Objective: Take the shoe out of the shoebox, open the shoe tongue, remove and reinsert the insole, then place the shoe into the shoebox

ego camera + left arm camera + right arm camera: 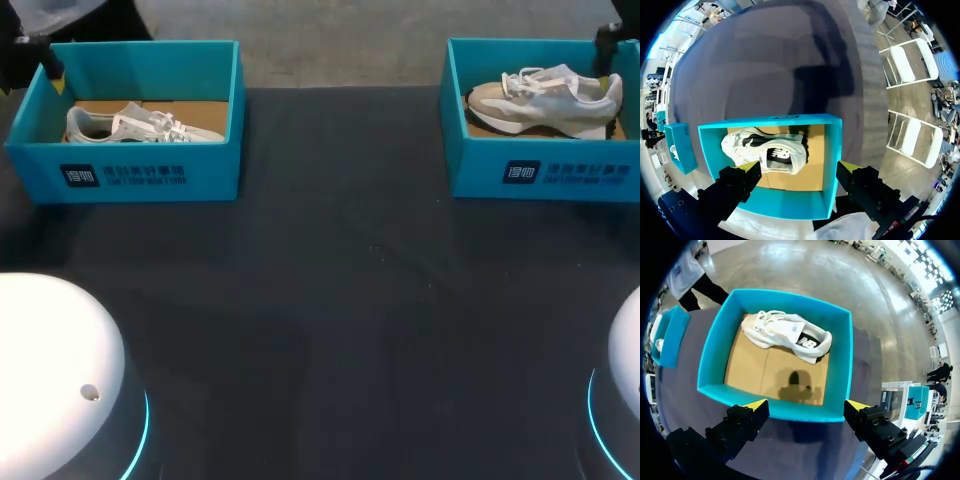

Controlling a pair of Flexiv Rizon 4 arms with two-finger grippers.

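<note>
Step 1, shoe [765,152] in shoebox [790,202]. Left gripper [801,167], right gripper [807,405] wide open, empty; next we descend, grip shoe.

Arm bases [50,370]: glossy white domes, each ringed with a cyan light.
Left gripper [800,167]: blocky black fingers [732,185], yellow tips.
Right gripper [807,405]: black bolted fingers [737,427], yellow tips, thin coloured wires.

Ahead of the matt black fingers [735,187] of the left gripper [800,167], the left shoebox [836,150] is smooth matt teal card with a raw brown cardboard floor. Its shoe [765,152] is pale cloth with smoother panels. The right shoebox [841,365], ahead of the right gripper [807,405], looks alike. The table [330,300] is dark, matt and cloth-like.
</note>
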